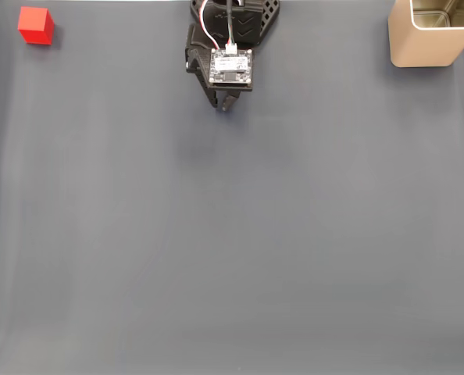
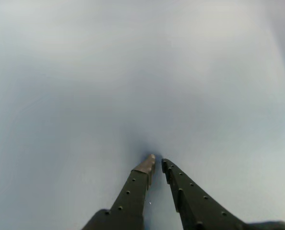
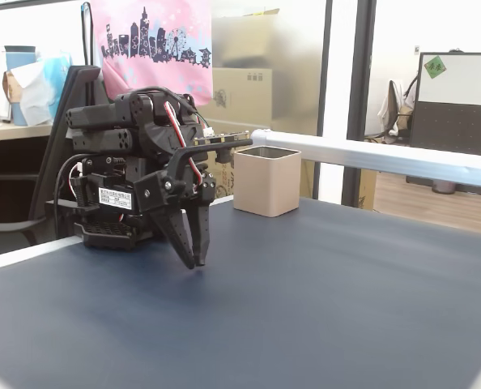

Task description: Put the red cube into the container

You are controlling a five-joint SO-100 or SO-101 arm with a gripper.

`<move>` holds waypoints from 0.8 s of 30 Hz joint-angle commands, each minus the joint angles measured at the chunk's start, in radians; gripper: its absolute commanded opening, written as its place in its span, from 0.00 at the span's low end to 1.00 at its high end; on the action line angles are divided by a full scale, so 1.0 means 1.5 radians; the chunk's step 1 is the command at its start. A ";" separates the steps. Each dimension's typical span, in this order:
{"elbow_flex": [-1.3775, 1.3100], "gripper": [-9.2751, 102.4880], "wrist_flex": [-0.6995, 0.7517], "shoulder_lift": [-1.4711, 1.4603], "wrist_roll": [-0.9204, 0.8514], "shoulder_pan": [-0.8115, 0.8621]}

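- Two task items on the dark blue-grey mat, well apart: red cube in the top left corner of the top-down fixed view, container in the top right corner.
- Cube sits flat on the mat, nothing touching it.
- Container upright, beige, open top, shiny metal inside; in the side-on fixed view it stands behind the arm, near the mat's far edge.
- Arm folded up at the top centre of the top-down view, between cube and container but near neither.
- Gripper points down at bare mat — tips just above or at the surface, can't tell which.
- Claw clenched: in the wrist view the fingertips nearly meet, thin gap only, nothing between them.
- Side-on view agrees — both fingers together, empty.
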 commanded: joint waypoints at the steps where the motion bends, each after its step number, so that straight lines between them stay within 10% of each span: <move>1: 0.007 0.08 -0.086 0.045 0.020 0.013; 11: -0.062 0.09 -0.382 -0.092 0.053 0.029; 24: -0.442 0.08 -0.276 -0.420 0.041 0.149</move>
